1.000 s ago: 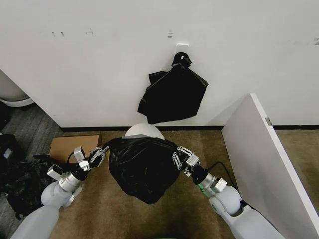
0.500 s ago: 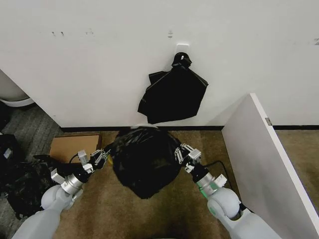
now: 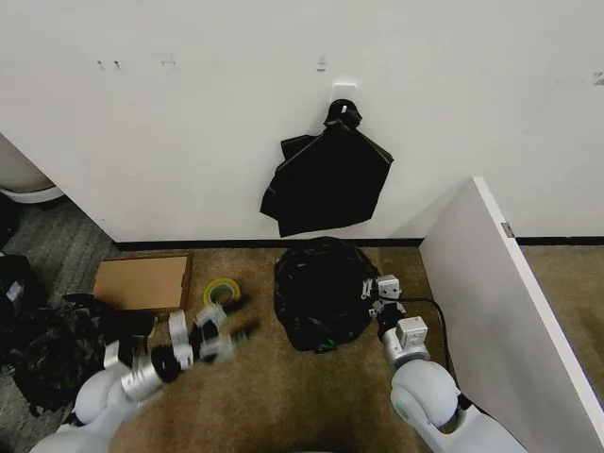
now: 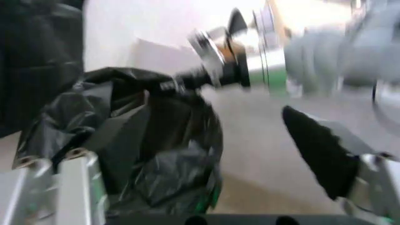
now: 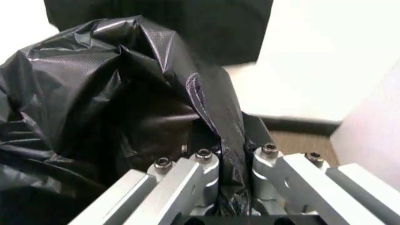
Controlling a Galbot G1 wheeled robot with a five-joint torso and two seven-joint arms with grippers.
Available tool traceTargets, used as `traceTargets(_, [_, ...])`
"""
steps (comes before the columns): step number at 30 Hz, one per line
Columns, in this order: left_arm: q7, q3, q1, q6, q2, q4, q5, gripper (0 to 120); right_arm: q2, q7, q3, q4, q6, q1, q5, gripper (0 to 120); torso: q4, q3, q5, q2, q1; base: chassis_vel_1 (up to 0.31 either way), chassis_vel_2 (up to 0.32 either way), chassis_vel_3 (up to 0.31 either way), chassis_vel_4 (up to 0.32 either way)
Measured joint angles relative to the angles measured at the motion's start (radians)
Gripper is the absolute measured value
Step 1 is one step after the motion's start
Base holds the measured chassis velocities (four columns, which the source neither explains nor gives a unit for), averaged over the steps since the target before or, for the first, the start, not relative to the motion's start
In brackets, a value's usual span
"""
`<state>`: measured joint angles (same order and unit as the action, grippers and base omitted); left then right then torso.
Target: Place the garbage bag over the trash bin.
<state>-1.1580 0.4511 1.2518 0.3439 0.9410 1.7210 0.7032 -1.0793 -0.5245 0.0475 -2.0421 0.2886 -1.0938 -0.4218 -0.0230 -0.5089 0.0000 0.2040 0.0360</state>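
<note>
The garbage bag (image 3: 323, 293) is seen as a crumpled black mound on the brown carpet close to the wall, just below a black bundle (image 3: 327, 179) hung on a wall hook. The trash bin cannot be made out; it is hidden under the plastic. A fold of the bag's edge is pinched between the closed fingers of the right gripper (image 3: 377, 294), as is shown plainly in the right wrist view, where the film is clamped at the right gripper (image 5: 231, 187). The left gripper (image 3: 219, 332) is held apart from the bag, over the carpet near a yellow tape roll (image 3: 222, 291) and a cardboard box (image 3: 142, 281); its fingers are spread and nothing is held. The covering step appears to be in hand. Next, the free edge would probably need to be retaken and the mouth drawn down evenly.
</note>
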Motion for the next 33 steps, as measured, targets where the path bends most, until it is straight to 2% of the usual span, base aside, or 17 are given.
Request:
traceTargets(2, [0.000, -0.003, -0.001, 0.013, 0.000, 0.000, -0.015, 90, 0.000, -0.003, -0.001, -0.004, 0.008, 0.001, -0.006, 1, -0.0001, 0.000, -0.0001, 0.000, 0.000, 0.000, 0.000, 0.000, 0.000])
traceTargets(4, [-0.019, -0.024, -0.008, 0.081, -0.002, 0.000, -0.081, 98, -0.001, -0.019, -0.004, -0.025, 0.051, 0.007, -0.030, 1, 0.0000, 0.000, -0.0001, 0.000, 0.000, 0.000, 0.000, 0.000, 0.000])
traceTargets(9, [-0.029, -0.040, -0.030, 0.151, -0.002, 0.011, -0.186, 100, 0.000, -0.048, -0.011, -0.060, 0.112, 0.008, -0.061, 1, 0.0001, 0.000, -0.0001, 0.000, 0.000, 0.000, 0.000, 0.000, 0.000])
traceTargets(13, [0.018, -0.061, -0.061, 0.208, 0.004, 0.035, -0.326, 98, -0.003, -0.083, -0.019, -0.101, 0.172, 0.006, -0.083, 1, -0.0003, 0.000, 0.0000, 0.000, 0.000, 0.000, 0.000, 0.000, 0.000])
traceTargets(15, [0.057, -0.066, -0.065, 0.228, 0.005, 0.037, -0.388, 92, -0.004, -0.094, -0.025, -0.114, 0.190, 0.009, -0.097, 1, 0.0000, 0.000, 0.0000, 0.000, 0.000, 0.000, 0.000, 0.000, 0.000])
traceTargets(17, [0.066, -0.068, -0.066, 0.233, 0.006, 0.037, -0.406, 89, -0.005, -0.096, -0.026, -0.117, 0.193, 0.011, -0.101, 1, 0.0002, 0.000, 0.0000, 0.000, 0.000, 0.000, 0.000, 0.000, 0.000])
traceTargets(19, [0.079, -0.071, -0.072, 0.244, 0.009, 0.030, -0.447, 79, -0.004, -0.096, -0.028, -0.124, 0.196, 0.013, -0.105, 1, 0.0001, 0.000, -0.0001, 0.000, 0.000, 0.000, 0.000, 0.000, 0.000])
traceTargets(23, [0.074, -0.073, -0.074, 0.244, 0.008, 0.024, -0.467, 65, -0.003, -0.096, -0.030, -0.127, 0.196, 0.018, -0.112, 1, 0.0001, 0.000, 0.0000, 0.000, 0.000, 0.000, 0.000, 0.000, 0.000])
traceTargets(25, [0.072, -0.074, -0.076, 0.245, 0.009, 0.021, -0.475, 61, -0.003, -0.096, -0.030, -0.127, 0.196, 0.019, -0.114, 1, 0.0000, 0.000, -0.0001, 0.000, 0.000, 0.000, 0.000, 0.000, 0.000])
traceTargets(30, [0.089, -0.075, -0.084, 0.253, 0.015, 0.015, -0.504, 38, -0.008, -0.096, -0.041, -0.143, 0.202, 0.021, -0.124, 1, 0.0000, 0.000, 0.0000, 0.000, 0.000, 0.000, 0.000, 0.000, 0.000])
traceTargets(32, [0.091, -0.076, -0.084, 0.252, 0.016, 0.015, -0.508, 36, -0.010, -0.096, -0.042, -0.148, 0.204, 0.021, -0.127, 1, 0.0000, 0.000, -0.0001, 0.000, 0.000, 0.000, 0.000, 0.000, 0.000])
traceTargets(33, [0.094, -0.076, -0.084, 0.253, 0.018, 0.015, -0.513, 30, -0.011, -0.096, -0.044, -0.153, 0.207, 0.022, -0.131, 1, 0.0000, 0.000, -0.0001, 0.000, 0.000, 0.000, 0.000, 0.000, 0.000])
